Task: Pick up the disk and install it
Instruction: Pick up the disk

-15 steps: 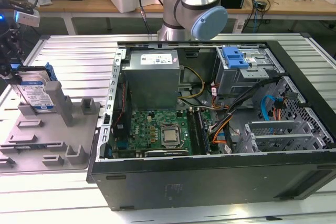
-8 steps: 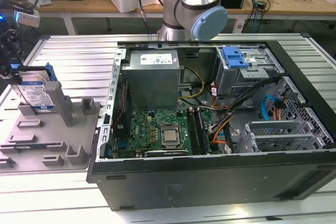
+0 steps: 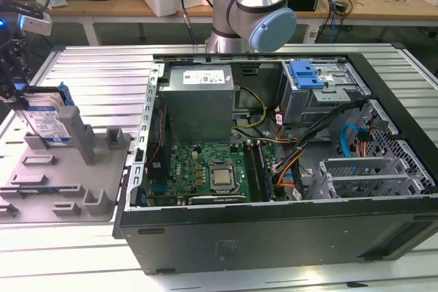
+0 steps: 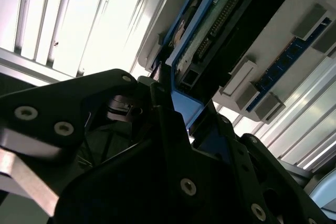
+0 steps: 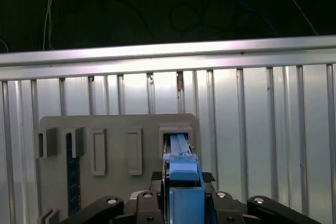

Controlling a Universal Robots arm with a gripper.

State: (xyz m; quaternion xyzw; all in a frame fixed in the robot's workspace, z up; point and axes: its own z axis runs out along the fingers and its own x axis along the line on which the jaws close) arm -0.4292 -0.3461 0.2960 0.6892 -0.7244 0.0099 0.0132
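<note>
1. While the disk (image 3: 49,121) stands on edge in the grey fixture tray (image 3: 102,193), at the exterior view's left, pickup is in hand.
2. The gripper (image 5: 182,182) is closed on its blue bracket (image 5: 184,167).
3. Freeing it likely calls for a straight pull clear of the tray.

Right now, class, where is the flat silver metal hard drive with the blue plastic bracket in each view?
Exterior view: hard drive upright in grey holder, exterior view's left.
First wrist view: hard drive edgewise at the gripper.
Second wrist view: hard drive edgewise, green board showing.
Shared landmark: ribbed metal table.
</note>
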